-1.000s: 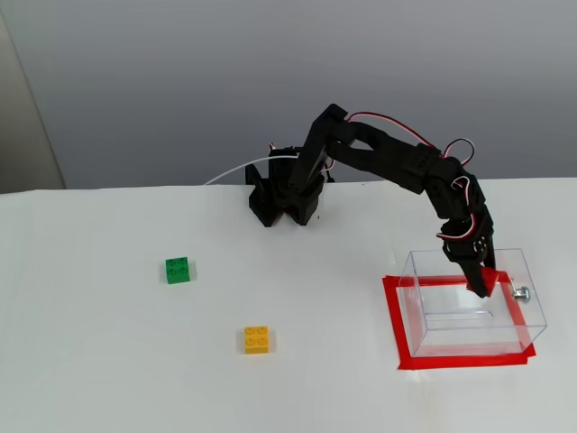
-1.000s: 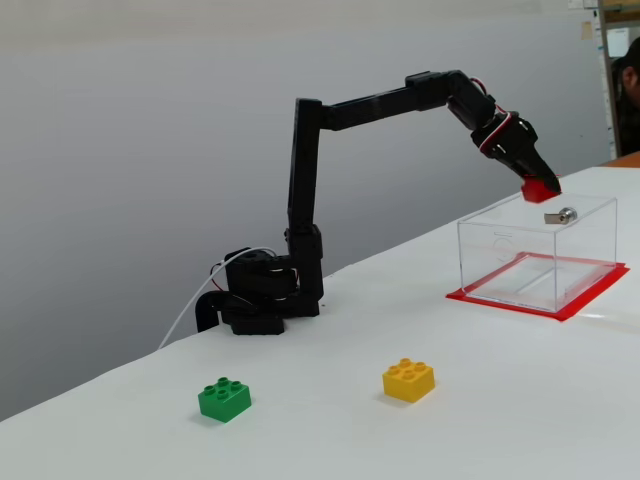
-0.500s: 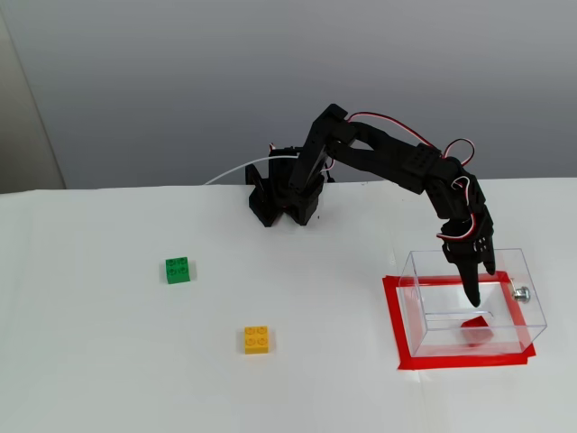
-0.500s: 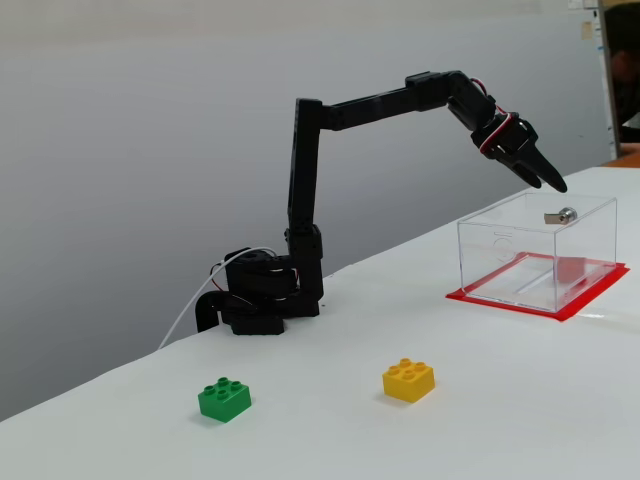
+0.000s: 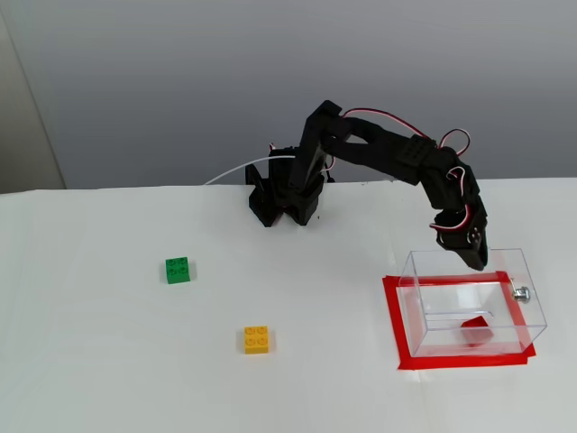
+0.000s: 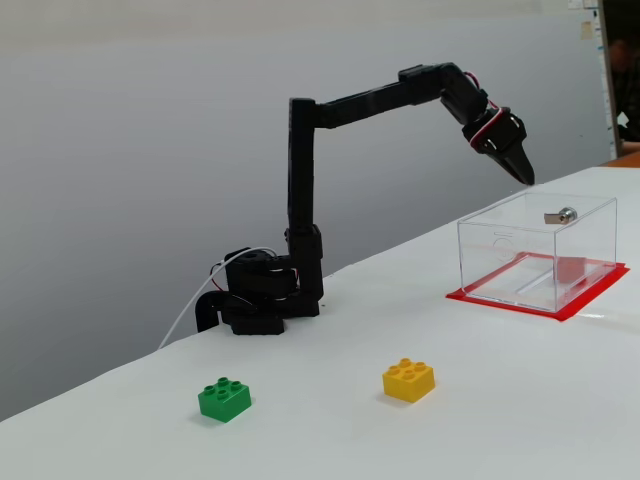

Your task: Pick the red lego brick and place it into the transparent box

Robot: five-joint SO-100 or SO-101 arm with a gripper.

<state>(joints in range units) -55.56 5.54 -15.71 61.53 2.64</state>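
One red lego brick [image 5: 475, 331] lies in the transparent box [image 5: 424, 307] — gripper [image 6: 524, 177] above (fingers together, empty).

The red brick [image 5: 476, 331] inside the clear box [image 5: 415, 307] shows only as a tilted red shape through the walls, its studs too faint to make out. In the side fixed view it blends into the red tape [image 6: 585, 298]. A person [image 6: 627, 75] is cut off at that view's right edge.
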